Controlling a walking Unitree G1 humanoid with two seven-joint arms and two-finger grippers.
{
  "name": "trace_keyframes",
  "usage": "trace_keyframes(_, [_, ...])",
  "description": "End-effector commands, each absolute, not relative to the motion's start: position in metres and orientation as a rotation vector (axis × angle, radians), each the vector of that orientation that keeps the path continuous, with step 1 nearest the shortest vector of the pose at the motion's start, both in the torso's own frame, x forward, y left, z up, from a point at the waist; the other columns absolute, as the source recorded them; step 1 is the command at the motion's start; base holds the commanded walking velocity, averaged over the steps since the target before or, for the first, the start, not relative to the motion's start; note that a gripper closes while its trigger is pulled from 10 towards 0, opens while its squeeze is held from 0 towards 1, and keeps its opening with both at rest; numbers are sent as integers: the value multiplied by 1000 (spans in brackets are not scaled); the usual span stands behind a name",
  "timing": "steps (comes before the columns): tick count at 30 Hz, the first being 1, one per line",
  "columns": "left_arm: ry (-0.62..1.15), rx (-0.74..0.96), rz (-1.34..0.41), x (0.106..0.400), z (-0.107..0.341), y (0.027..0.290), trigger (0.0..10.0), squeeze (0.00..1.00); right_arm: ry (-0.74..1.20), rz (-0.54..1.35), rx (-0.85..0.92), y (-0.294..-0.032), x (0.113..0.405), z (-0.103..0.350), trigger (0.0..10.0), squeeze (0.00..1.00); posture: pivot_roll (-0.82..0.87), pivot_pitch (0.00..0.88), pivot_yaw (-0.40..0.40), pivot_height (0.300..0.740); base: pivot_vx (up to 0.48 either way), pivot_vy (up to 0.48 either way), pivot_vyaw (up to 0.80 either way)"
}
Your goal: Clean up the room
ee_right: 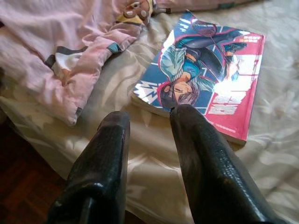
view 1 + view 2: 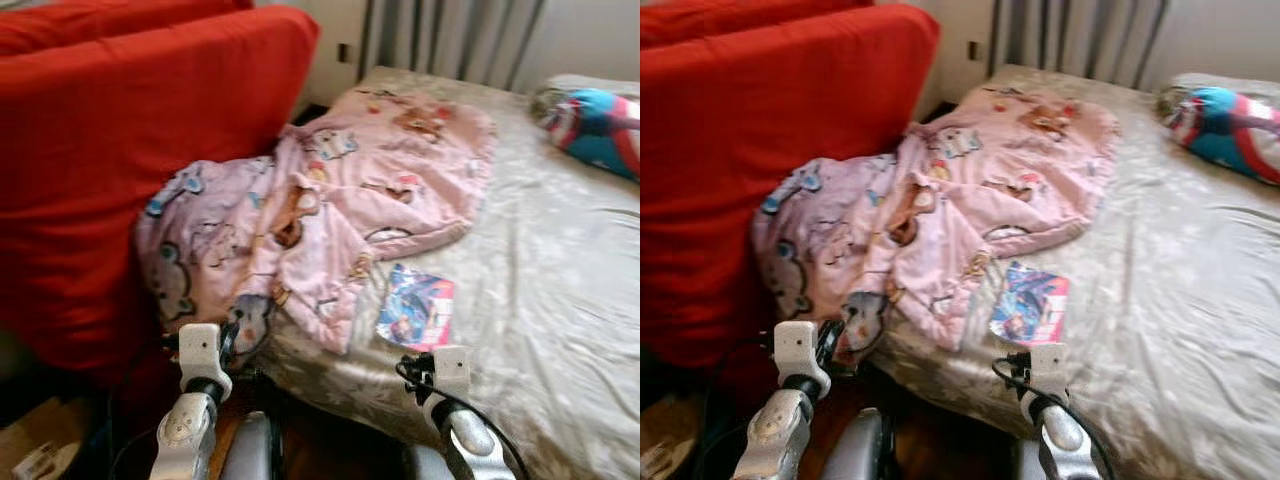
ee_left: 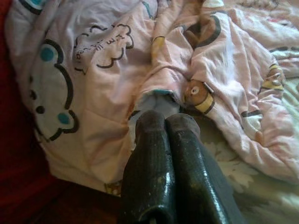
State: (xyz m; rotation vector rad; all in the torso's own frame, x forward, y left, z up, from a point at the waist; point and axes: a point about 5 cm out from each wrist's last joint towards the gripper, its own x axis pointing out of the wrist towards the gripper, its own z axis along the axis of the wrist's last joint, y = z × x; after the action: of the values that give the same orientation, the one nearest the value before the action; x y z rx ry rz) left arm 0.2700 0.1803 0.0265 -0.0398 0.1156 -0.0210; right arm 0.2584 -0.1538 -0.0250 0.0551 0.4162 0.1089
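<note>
Showing right claw (image 1: 149,119) parted before comic book (image 1: 205,74).

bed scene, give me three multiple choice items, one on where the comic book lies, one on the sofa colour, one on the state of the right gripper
1. Where does the comic book lie?
A. on the floor
B. on the bed sheet, beside the pink blanket
C. on the sofa

2. What colour is the sofa?
A. red
B. grey
C. green

3. How does the right gripper stand?
A. shut on the book
B. shut on the blanket
C. open, holding nothing

Answers:
1. B, the book rests flat on the sheet next to the blanket's edge.
2. A, its cushions are bright red.
3. C, sheet shows in the gap between its fingers.
</note>
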Motion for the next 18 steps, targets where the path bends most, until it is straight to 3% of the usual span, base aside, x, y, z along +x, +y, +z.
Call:
trace_keyframes(1, [142, -48, -29, 268, 23, 178, 10000, 0, 400, 95, 65, -155, 259, -24, 10000, 0, -70, 80, -30, 615, 0, 0, 0])
trace_keyframes(18, [142, -52, -33, 268, 22, 178, 10000, 0, 380, 95, 78, -154, 260, -22, 10000, 0, -70, 81, -29, 615, 0, 0, 0])
